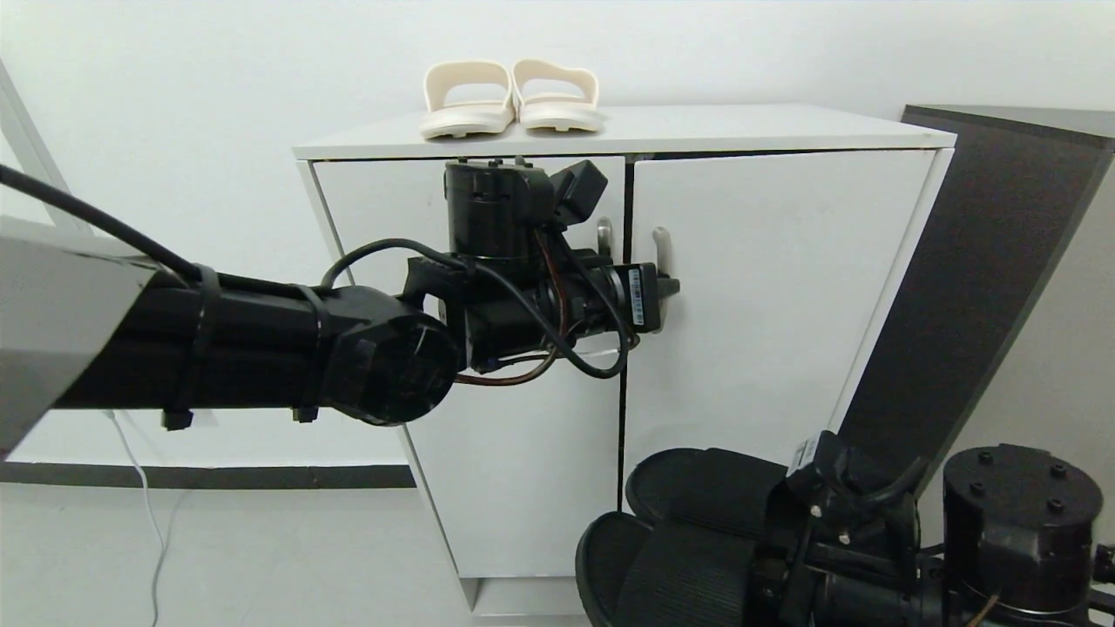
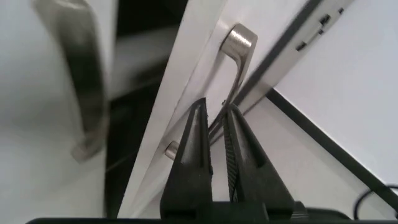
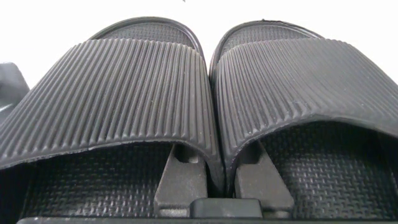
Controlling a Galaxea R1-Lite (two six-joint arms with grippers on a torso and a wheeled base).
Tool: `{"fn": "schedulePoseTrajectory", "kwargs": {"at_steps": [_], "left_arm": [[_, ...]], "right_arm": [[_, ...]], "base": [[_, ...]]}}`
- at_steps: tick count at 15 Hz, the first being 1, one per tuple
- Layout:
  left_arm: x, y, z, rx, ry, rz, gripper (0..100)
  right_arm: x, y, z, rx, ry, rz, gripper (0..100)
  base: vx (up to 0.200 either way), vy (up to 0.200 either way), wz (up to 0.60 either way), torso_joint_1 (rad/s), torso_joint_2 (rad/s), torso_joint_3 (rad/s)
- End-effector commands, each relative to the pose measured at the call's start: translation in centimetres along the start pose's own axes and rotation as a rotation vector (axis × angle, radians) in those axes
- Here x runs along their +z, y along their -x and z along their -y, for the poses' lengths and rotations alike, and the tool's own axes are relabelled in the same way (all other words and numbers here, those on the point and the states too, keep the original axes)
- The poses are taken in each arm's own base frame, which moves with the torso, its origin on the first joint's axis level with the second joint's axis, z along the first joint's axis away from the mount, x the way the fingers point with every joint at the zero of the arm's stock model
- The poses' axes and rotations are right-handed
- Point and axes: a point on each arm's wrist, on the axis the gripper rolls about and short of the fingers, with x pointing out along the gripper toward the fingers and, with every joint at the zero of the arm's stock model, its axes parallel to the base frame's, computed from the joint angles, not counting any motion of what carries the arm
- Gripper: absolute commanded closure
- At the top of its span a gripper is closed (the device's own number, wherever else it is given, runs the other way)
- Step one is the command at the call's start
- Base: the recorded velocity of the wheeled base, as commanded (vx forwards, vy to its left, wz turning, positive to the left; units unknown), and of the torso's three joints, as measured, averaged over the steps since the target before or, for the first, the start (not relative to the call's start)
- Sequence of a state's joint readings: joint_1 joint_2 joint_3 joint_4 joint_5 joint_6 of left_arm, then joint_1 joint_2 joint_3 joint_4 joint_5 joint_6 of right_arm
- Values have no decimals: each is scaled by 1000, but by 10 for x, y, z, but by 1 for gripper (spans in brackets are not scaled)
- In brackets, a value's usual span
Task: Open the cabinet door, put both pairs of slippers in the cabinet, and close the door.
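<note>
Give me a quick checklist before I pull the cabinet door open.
1. Left gripper jaws closed around the right door handle: ok.
2. Right door open enough for slippers: not ok.
3. Black slippers held in the right gripper: ok.
4. Black slippers out of the door's swing: cannot tell; they hang low in front of that door.
5. White slippers resting flat on the cabinet top: ok.
6. Room inside the cabinet: cannot tell.

Plain white wall [image 1: 174,104] behind, evenly lit. Dark baseboard strip [image 1: 209,476] along its foot, pale grey floor [image 1: 261,557] below. Thin white cable [image 1: 146,509] hangs down the wall to the floor. Dark grey unit [image 1: 984,287] stands just right of the white cabinet [image 1: 784,305], close against it.
</note>
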State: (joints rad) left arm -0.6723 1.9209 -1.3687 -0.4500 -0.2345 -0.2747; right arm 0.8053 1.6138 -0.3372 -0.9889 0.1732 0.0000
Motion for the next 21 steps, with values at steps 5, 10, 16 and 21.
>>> {"fn": "schedulePoseTrajectory", "kwargs": {"at_steps": [5, 10, 16, 21], "left_arm": [[2, 32, 21, -32, -6, -4, 100], [-2, 52, 38, -76, -16, 17, 100], [-4, 58, 51, -71, -24, 23, 100], [-8, 92, 57, -80, -23, 17, 100]], "right_arm": [[-5, 5, -2, 26, 27, -10, 100], [-9, 6, -4, 49, 26, -25, 100], [-12, 6, -6, 61, 27, -37, 100], [-12, 7, -8, 67, 29, -36, 100]], "base": [[0, 0, 0, 0, 0, 0], [0, 0, 0, 0, 0, 0], [0, 0, 0, 0, 0, 0], [0, 0, 0, 0, 0, 0]]}}
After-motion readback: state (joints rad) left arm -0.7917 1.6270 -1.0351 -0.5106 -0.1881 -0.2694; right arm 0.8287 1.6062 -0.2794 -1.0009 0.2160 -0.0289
